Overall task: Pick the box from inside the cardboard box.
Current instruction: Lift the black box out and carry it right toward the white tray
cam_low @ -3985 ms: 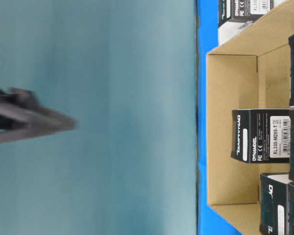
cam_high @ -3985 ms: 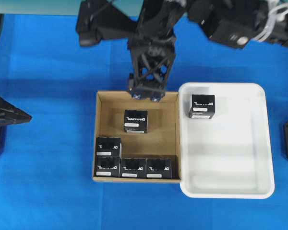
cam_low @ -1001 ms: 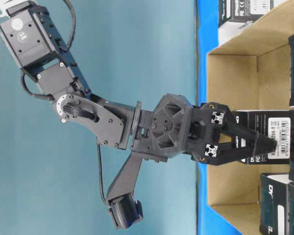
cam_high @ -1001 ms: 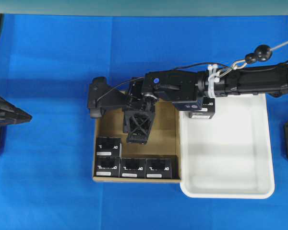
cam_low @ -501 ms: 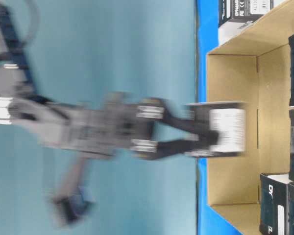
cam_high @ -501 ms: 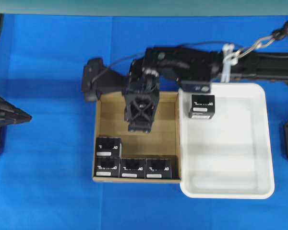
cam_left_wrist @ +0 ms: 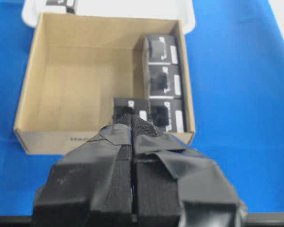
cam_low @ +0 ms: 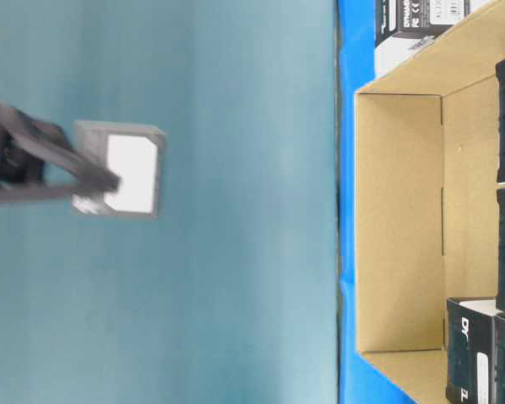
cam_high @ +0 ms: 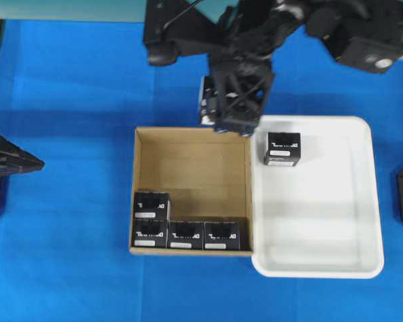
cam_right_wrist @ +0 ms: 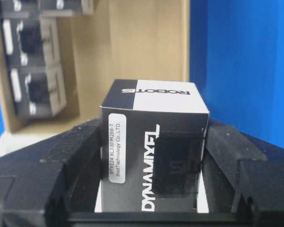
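A blue table [cam_high: 67, 201] carries the cardboard box [cam_high: 141, 194] at centre, with a white tray [cam_high: 373, 201] touching its right side.

Matt brown corrugated cardboard box [cam_high: 191, 191]; smooth printed card box [cam_right_wrist: 154, 156]; glossy white plastic tray [cam_high: 322, 201]; blue cloth [cam_high: 60, 201].

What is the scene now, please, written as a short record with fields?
held item: black box, clamped by the right claw, lifted clear above the carton
cardboard box: four black boxes remain, in an L along two walls; rest of the floor bare
white tray: one black box in a corner
left claw: shut, holding nothing, pointing toward the cardboard box
surface: blue cloth
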Controlling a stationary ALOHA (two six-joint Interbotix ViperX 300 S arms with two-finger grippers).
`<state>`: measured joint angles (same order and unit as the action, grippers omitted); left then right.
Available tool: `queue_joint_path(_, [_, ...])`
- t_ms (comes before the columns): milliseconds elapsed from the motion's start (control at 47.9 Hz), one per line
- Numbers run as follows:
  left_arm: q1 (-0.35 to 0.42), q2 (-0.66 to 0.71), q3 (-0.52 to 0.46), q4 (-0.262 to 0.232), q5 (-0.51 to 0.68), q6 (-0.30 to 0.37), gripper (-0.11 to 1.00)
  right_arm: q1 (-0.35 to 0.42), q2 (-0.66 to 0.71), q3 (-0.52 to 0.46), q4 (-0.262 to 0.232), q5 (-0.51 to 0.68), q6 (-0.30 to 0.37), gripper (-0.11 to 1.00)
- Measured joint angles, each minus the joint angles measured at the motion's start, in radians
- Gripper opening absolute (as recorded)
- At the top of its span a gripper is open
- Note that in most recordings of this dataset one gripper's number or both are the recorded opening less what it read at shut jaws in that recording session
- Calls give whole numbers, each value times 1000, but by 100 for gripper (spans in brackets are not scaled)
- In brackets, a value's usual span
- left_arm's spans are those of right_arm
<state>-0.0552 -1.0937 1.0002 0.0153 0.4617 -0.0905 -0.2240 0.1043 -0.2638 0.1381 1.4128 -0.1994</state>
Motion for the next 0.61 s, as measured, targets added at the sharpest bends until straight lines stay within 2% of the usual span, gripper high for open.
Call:
queue_joint_path(209, [0,0,0,-2,3,0,-7,-29,-66,2,-6,84,-9,62])
queue_joint_path(376, [0,0,0,-2,3,-2,-7,-49,-117,29,-6,107,-26,62])
queue_joint_path(605, [0,9,0,0,3,-3,-7,-89,-209,167,-8,110,-35,62])
